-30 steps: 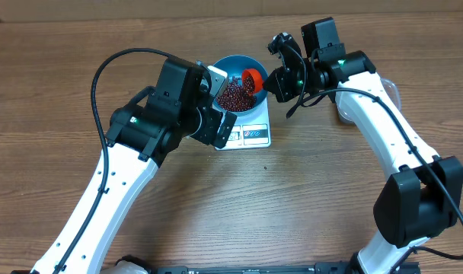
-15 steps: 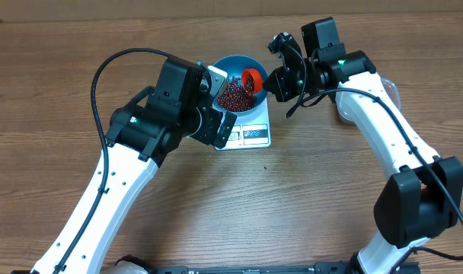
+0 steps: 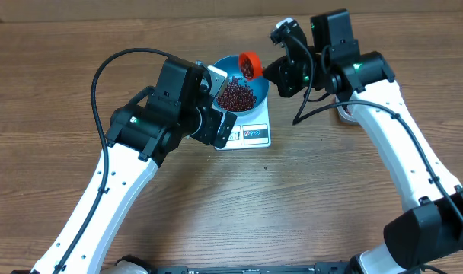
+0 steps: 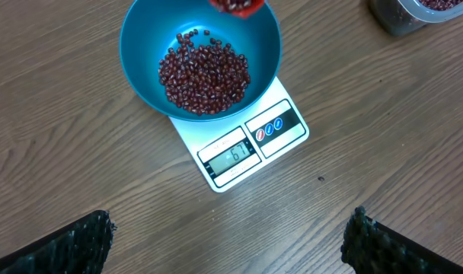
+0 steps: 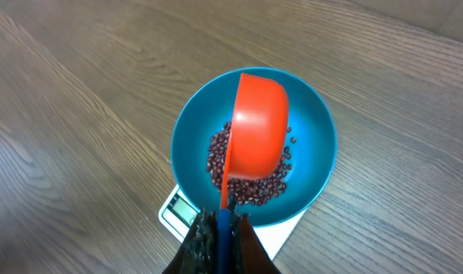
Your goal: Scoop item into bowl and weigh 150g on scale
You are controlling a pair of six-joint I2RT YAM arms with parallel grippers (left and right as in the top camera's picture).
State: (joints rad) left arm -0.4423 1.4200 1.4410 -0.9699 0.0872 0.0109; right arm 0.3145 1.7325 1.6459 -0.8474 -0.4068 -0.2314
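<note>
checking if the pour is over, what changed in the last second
The right gripper, shut on the red scoop, lifted it from over the beans toward the far rim of the bowl. The left gripper, open, the bowl and the scale stayed put.

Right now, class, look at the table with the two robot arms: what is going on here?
The right gripper is shut on the handle of a red scoop and holds it tipped above a blue bowl. The bowl sits on a white scale and has a heap of dark red beans in it. The left gripper hangs open above the scale, holding nothing.
</note>
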